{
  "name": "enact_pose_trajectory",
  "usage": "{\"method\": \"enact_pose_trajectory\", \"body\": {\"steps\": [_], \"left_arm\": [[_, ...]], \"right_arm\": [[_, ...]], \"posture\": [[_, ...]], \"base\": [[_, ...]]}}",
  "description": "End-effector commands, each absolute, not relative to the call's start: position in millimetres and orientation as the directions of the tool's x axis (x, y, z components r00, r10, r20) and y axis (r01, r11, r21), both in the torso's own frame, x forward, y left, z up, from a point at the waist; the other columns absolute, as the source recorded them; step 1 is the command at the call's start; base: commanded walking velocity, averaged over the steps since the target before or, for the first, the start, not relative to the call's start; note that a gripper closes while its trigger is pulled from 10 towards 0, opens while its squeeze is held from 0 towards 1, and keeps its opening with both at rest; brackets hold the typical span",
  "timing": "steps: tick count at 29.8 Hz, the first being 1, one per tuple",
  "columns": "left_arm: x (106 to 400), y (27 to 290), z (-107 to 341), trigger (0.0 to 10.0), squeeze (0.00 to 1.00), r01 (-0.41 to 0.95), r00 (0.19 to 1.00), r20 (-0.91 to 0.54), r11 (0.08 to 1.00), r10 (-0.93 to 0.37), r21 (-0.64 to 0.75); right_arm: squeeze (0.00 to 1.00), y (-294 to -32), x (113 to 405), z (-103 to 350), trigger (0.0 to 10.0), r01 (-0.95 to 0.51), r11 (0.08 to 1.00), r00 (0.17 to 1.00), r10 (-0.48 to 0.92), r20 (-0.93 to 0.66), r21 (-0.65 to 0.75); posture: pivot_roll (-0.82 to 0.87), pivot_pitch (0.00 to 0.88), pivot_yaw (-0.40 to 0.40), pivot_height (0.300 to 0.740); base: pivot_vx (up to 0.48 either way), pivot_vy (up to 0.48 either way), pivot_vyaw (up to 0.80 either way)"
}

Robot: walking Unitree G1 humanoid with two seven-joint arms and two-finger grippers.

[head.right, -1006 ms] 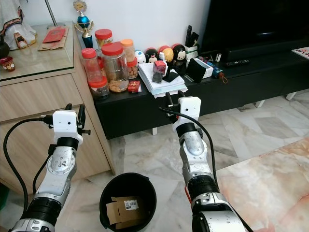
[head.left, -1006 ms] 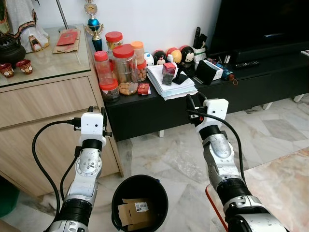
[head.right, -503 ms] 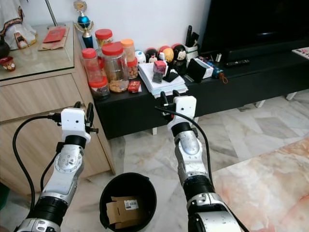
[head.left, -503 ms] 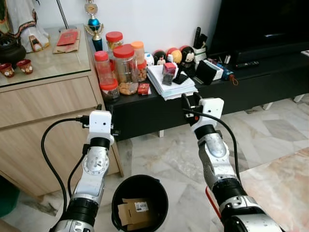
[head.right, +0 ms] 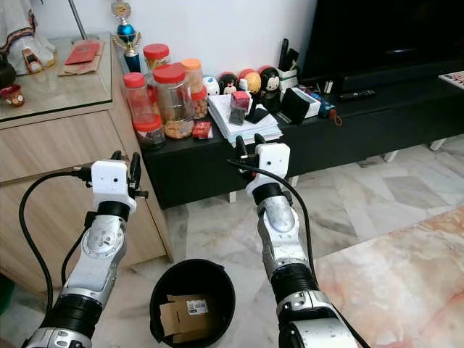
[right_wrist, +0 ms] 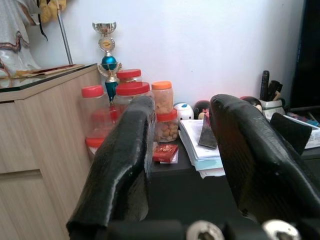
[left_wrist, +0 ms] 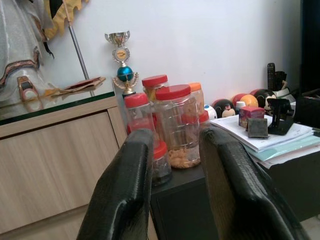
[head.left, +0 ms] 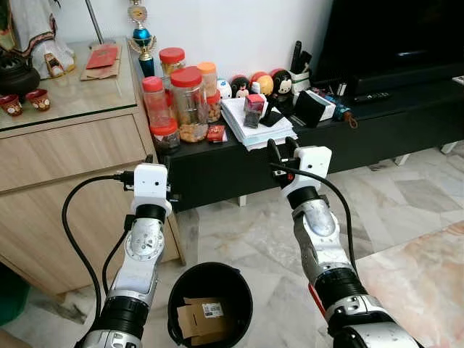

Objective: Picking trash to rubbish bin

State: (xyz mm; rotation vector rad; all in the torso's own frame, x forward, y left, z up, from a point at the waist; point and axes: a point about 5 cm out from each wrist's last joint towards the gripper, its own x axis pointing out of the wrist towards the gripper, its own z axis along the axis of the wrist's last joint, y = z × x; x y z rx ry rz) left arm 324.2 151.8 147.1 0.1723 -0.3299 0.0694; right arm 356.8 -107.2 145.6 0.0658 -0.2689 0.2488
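From the head views I am seeing cardboard trash (head.left: 199,317) lying inside the bin (head.left: 179,284) between my raised arms, while the wrist views are showing the left gripper (left_wrist: 175,165) and right gripper (right_wrist: 181,145) spread apart, empty, facing the jars (right_wrist: 131,107).

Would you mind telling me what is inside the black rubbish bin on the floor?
Inside the black rubbish bin lie flattened brown cardboard pieces, one bearing a white label. Anything under the cardboard is covered and cannot be seen.

I can read no text; the white label (head.left: 211,309) on the cardboard in my bin is too small.
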Motion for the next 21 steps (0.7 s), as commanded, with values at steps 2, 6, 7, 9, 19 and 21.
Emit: {"method": "enact_pose_trajectory", "body": {"steps": [2, 6, 7, 9, 19, 21], "left_arm": [[325.8, 151.9, 154.2, 10.0, 0.0, -0.096, 0.937, 0.348, 0.983, 0.035, 0.158], [325.4, 152.1, 154.6, 10.0, 0.0, -0.097, 0.937, 0.348, 0.983, 0.037, 0.157], [325.3, 152.2, 154.7, 10.0, 0.0, -0.098, 0.937, 0.348, 0.983, 0.038, 0.157], [325.5, 152.5, 154.8, 10.0, 0.0, -0.101, 0.936, 0.349, 0.983, 0.041, 0.155], [325.4, 153.1, 154.3, 10.0, 0.0, -0.104, 0.937, 0.346, 0.982, 0.045, 0.155], [325.5, 153.3, 154.2, 10.0, 0.0, -0.105, 0.937, 0.345, 0.982, 0.046, 0.155]], "right_arm": [[0.0, -107.4, 356.4, 147.2, 10.0, -0.25, 0.968, 0.933, 0.233, 0.273, 0.03], [0.0, -106.7, 356.0, 146.9, 10.0, -0.252, 0.967, 0.933, 0.235, 0.271, 0.029], [0.0, -106.3, 355.9, 146.9, 10.0, -0.252, 0.967, 0.933, 0.235, 0.271, 0.029], [0.0, -104.9, 356.2, 146.9, 10.0, -0.257, 0.966, 0.933, 0.239, 0.27, 0.03], [0.0, -103.5, 356.0, 146.6, 10.0, -0.263, 0.964, 0.932, 0.247, 0.267, 0.026], [0.0, -103.3, 356.0, 146.5, 10.0, -0.264, 0.964, 0.931, 0.249, 0.266, 0.025]], "posture": [[0.2, 0.0, 0.016, 0.74], [0.2, 0.0, 0.016, 0.74], [0.2, 0.0, 0.016, 0.74], [0.21, 0.0, 0.013, 0.74], [0.21, 0.0, 0.01, 0.74], [0.21, 0.0, 0.01, 0.74]], "base": [[0.0, 0.0, 0.0], [0.0, 0.0, 0.0], [0.0, 0.0, 0.0], [-0.27, 0.0, 0.0], [-0.27, 0.0, 0.0], [-0.262, 0.0, 0.0]]}}
